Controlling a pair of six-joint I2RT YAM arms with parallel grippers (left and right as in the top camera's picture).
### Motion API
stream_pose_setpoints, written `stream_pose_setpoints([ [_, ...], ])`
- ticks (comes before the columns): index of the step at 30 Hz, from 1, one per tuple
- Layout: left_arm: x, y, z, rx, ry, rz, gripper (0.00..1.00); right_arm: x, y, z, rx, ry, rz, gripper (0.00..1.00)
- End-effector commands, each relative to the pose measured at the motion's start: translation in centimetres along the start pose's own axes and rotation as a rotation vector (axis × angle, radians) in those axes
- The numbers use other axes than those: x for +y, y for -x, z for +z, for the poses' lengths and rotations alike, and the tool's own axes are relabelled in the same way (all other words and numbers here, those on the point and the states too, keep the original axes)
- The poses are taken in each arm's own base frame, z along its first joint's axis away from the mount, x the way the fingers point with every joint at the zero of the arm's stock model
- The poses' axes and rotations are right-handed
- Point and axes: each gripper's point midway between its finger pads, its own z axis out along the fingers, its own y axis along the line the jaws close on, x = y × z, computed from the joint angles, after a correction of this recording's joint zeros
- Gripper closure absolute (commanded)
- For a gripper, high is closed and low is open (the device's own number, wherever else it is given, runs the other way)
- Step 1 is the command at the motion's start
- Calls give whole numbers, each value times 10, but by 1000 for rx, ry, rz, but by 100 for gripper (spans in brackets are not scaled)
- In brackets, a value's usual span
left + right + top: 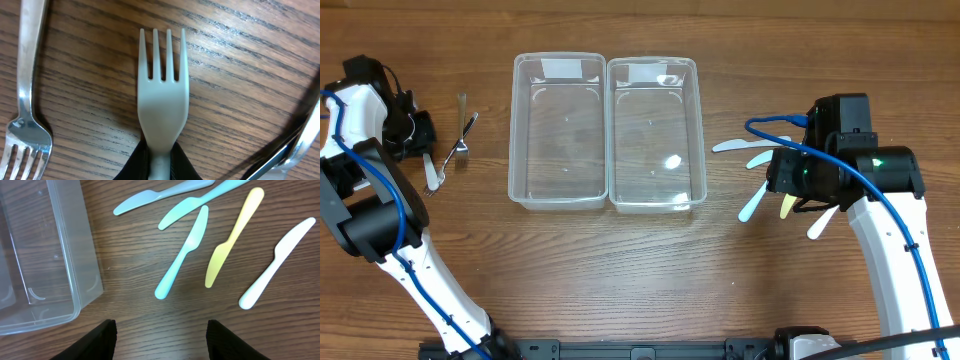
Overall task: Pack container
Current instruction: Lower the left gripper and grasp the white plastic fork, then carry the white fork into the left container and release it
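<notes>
Overhead view: two clear plastic tubs stand side by side at the middle of the table (640,270), the left tub (513,130) and the right tub (702,130), their long walls touching. Both look bare inside.

At the far left lie the forks. The left claw (160,157) is clenched on the neck of a grey plastic fork (163,105), which lies flat on the wood with its tines pointing away from the fingers. Beside it is one metal fork (24,75). Two more metal pieces are blurred at the wrist but read as forks from above. I count four forks, one plastic and three metal.

The right claw (161,335) hangs released, fingers well apart with nothing between them, just near of the knives at the right. There are five plastic knives: a pale blue one (150,197), two teal ones (200,202) (182,252), a yellow one (232,240) and a white one (275,265).

The plastic fork should be light and fairly stiff, but smooth and thin, so it may twist or slip in the grip. The neck, where it is narrow and flat-sided, seems the best hold. The metal forks will be heavier and slicker.
</notes>
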Motion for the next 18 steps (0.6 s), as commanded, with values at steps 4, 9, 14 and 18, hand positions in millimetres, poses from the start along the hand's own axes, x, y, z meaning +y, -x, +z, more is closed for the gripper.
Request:
stream_pose_setpoints([
  [4,-4,9,-30,-62,30,18,96,0,14,-8,-58,-2,0,40],
  [9,-17,19,-107,-220,34,43,96,0,19,-10,-79,-5,-1,40],
  [14,-56,12,-194,-398,17,123,96,-1,23,-19,-102,-11,0,40],
  [18,-114,-9,-240,-485,-22,251,96,-5,31,-40,-150,-37,2,40],
])
